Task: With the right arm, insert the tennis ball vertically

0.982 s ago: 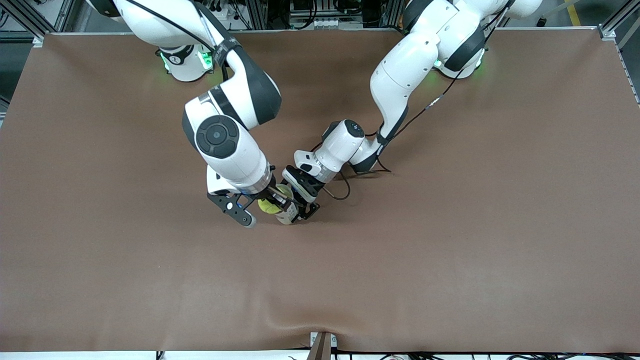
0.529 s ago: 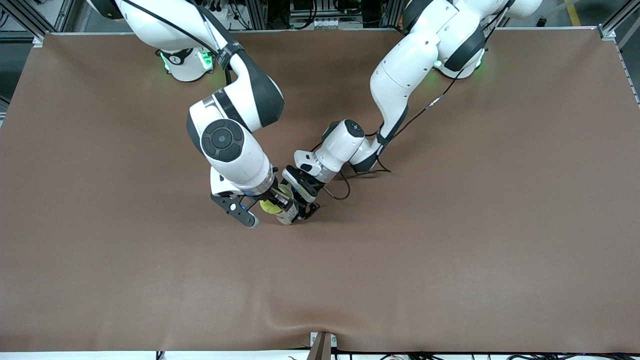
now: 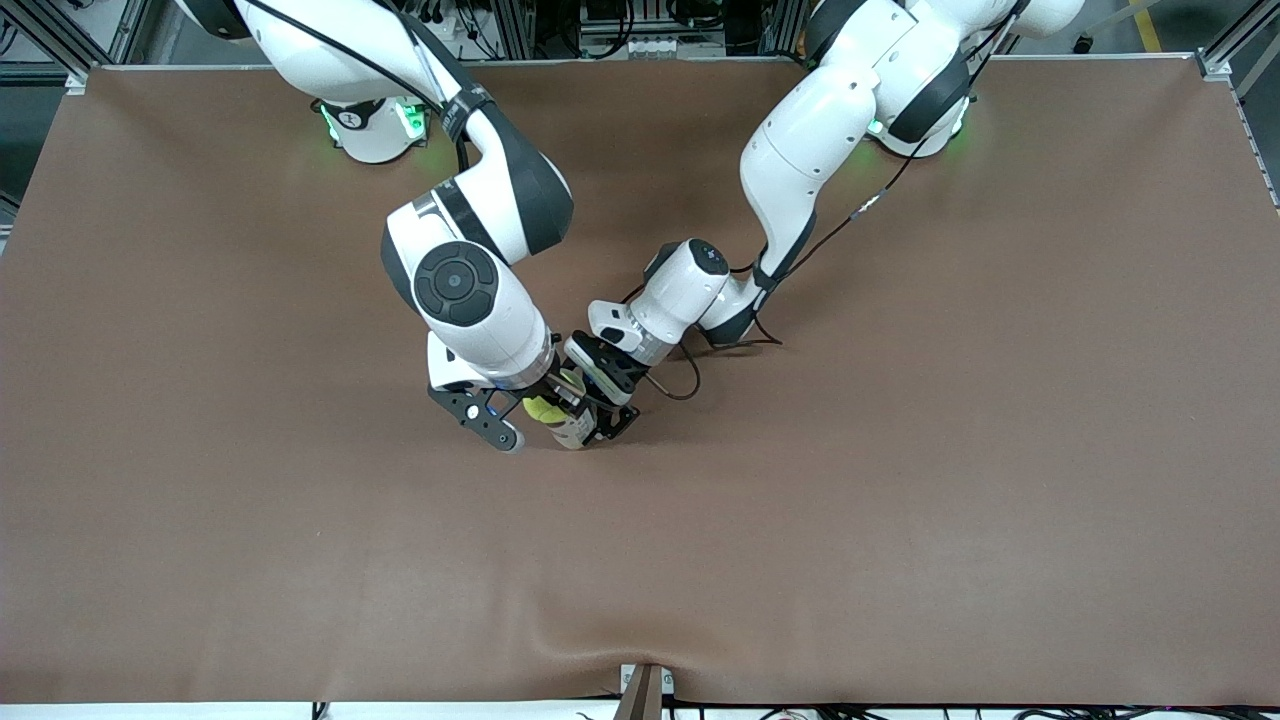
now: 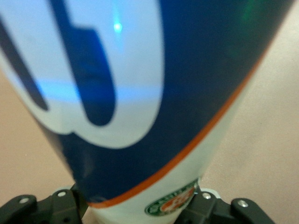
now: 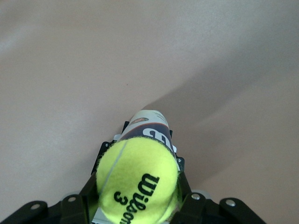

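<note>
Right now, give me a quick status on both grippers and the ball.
Right gripper shut on tennis ball, right over the can's mouth. Left gripper clamps the can, holding it upright on the table. Nothing in the way.

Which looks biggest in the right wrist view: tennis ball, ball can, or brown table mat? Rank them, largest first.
1. brown table mat, which fills most of the view.
2. tennis ball, held in the right tool; it sits closest to the camera, so its size is exaggerated.
3. ball can, mostly hidden beneath the ball.
</note>
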Robot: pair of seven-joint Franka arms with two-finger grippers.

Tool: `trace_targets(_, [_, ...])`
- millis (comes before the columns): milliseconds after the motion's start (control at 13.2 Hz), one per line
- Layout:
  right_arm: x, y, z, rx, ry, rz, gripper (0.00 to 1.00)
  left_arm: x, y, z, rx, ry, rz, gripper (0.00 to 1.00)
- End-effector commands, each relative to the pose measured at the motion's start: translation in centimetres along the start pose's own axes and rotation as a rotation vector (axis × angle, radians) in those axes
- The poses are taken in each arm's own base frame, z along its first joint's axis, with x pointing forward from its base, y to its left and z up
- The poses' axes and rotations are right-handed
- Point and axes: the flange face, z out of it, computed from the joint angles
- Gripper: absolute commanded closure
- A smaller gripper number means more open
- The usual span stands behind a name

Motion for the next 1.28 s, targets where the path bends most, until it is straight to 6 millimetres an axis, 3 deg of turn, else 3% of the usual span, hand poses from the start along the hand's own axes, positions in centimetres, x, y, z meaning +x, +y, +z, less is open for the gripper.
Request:
trace_targets(0, [-0.7, 0.0, 0.4, -0.012, 0.006, 0.013, 0.0, -1.9, 0.3, 1.3, 0.003, -0.023, -0.018, 0.21])
trace_targets(302, [-0.5, 0.0, 0.0, -0.009, 0.01, 0.027, 0.0, -1.9, 0.3, 1.3, 0.004, -0.021, -0.018, 0.2])
trace_targets(453, [0.3, 0.6, -1.1, -0.004, 0.009, 0.034, 0.0, -1.9, 0.3, 1.3, 0.002, -0.023, -0.019, 0.2])
trace_targets(529, [0.4, 1.4, -2.6, -0.026, 0.004, 0.031, 0.0, -1.9, 0.1, 1.3, 0.004, -0.023, -0.019, 0.2])
trace_targets(755, [4.1, 6.2, -9.0, -0.065, -0.031, -0.021, 0.0, -1.8, 0.2, 1.3, 0.003, -0.021, -0.023, 0.19])
trace_targets(906, [6.9, 10.3, -13.1, -0.076, -0.058, -0.045, 0.0, -1.5, 0.2, 1.1, 0.004, -0.018, -0.03, 0.03])
trace_targets(982, [8.5, 12.4, -15.0, -0.069, -0.061, -0.044, 0.0, -1.2, 0.2, 1.0, 0.003, -0.014, -0.038, 0.0])
trace_targets(1208, [14.1, 19.6, -19.3, -0.052, -0.076, -0.1, 0.0, -0.5, 0.2, 0.7, 0.003, -0.007, -0.041, 0.0])
